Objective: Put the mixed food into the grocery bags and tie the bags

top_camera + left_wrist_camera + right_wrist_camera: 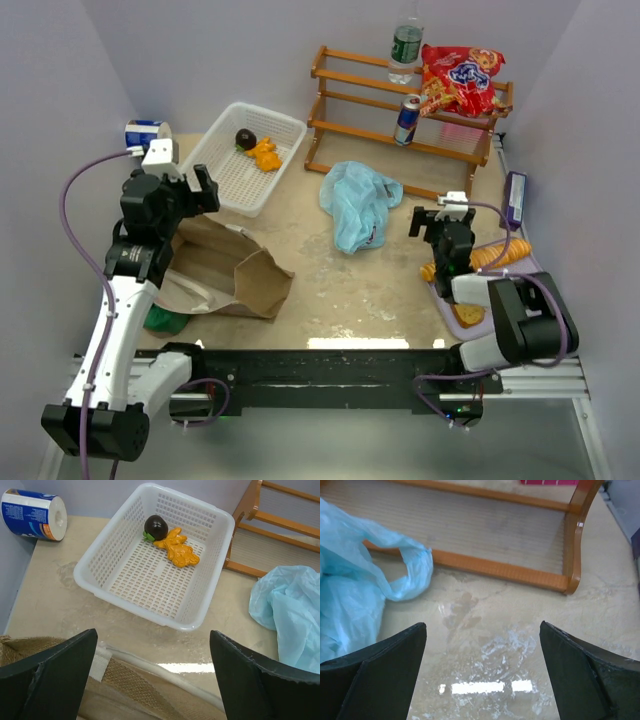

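Note:
The light blue plastic bag [355, 205] [290, 615] [355, 595] lies crumpled mid-table. The brown paper bag [225, 270] [150, 690] lies flat at the left, under my left gripper [207, 190] [155, 680], which hangs open and empty above its edge. My right gripper [438, 222] [482, 680] is open over bare table, right of the blue bag. A bottle [405, 45], a red crisp packet [460, 78] and a soda can [407, 118] sit on the rack. Dark toy produce [245, 138] [156, 526] and an orange piece [265, 153] [177, 550] lie in the basket. Bread slices [503, 253] lie beside the right arm.
The white mesh basket [225, 175] [150, 615] stands at the back left, with a blue-and-white paper towel roll left of it. A wooden rack [400, 150] [485, 567] fills the back right. A green round thing [165, 320] lies by the paper bag. A pale tray [455, 325] sits under the right arm.

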